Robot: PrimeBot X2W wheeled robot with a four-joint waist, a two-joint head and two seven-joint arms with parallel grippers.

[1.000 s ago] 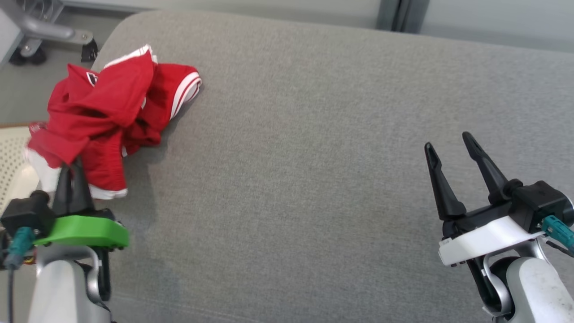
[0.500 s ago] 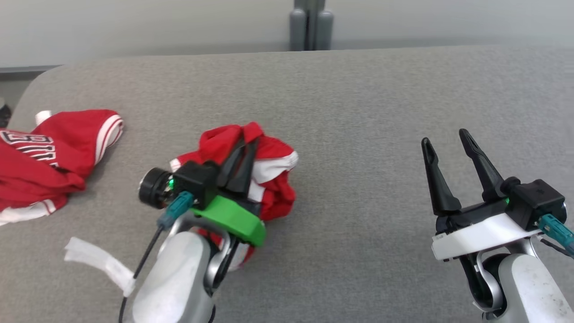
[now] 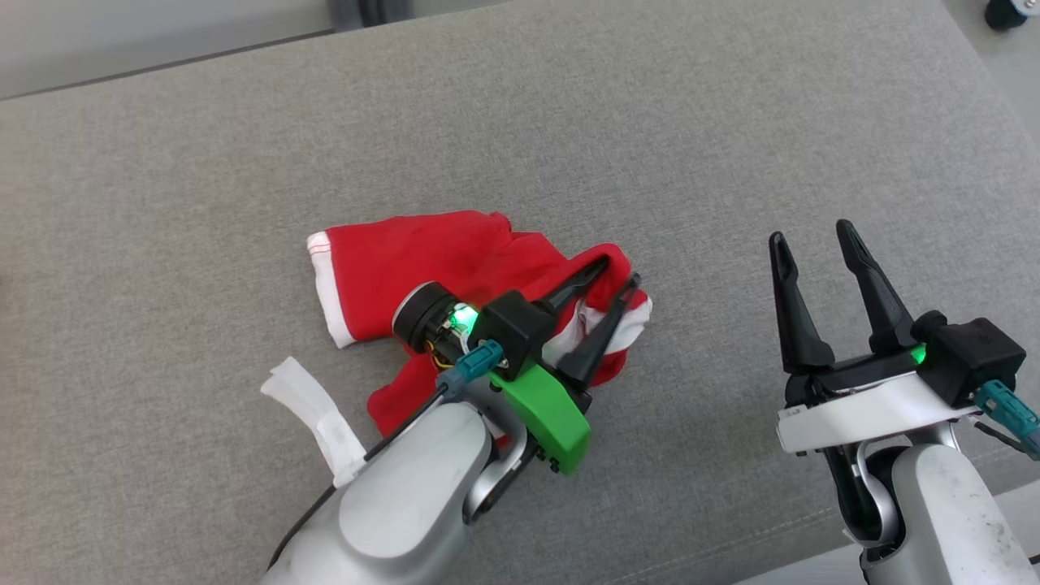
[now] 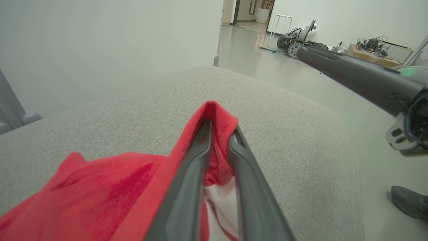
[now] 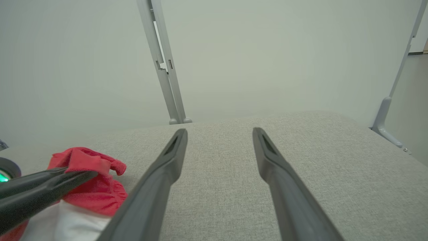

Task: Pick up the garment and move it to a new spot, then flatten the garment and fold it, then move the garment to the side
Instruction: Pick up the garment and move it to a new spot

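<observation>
**A:** Where is the garment [image 3: 422, 260] now?

**B:** On the grey cushion [image 3: 731, 122], roughly midway between its far and near edges and well in from its right end. A second ago it was part of a red heap at the cushion's far left corner.

**A:** The whole head view looks different, though.

**B:** The camera has swung, and the cushion's far right corner is now in the picture. The cloth itself has changed too. Half a second ago it was a tight bunch around the fingers. Now it lies more spread out, with a white-hemmed edge [image 3: 325, 292] turned toward the cushion's left end.

**A:** And the left gripper [image 3: 619, 272]?

**B:** It is over the garment's right side. Half a second ago its two fingers were pressed together on the cloth, and now they stand a little apart. In the left wrist view a red fold is draped over the fingertips [image 4: 202, 144] and fills the gap between them, with white cloth below.

**A:** So is it still pinching?

**B:** The jaws are parted. The fold rests on the tips, and I cannot tell whether it is caught there.

**A:** The right gripper [image 3: 812, 236]?

**B:** It is spread wide, as before, above bare cushion to the right of the garment and apart from it, toward the near edge. Its place in the head view has hardly changed.

**A:** Anything else?

**B:** A white strip of tape [image 3: 321, 422] on the left arm's cable, just beside the garment's near left side.
</observation>
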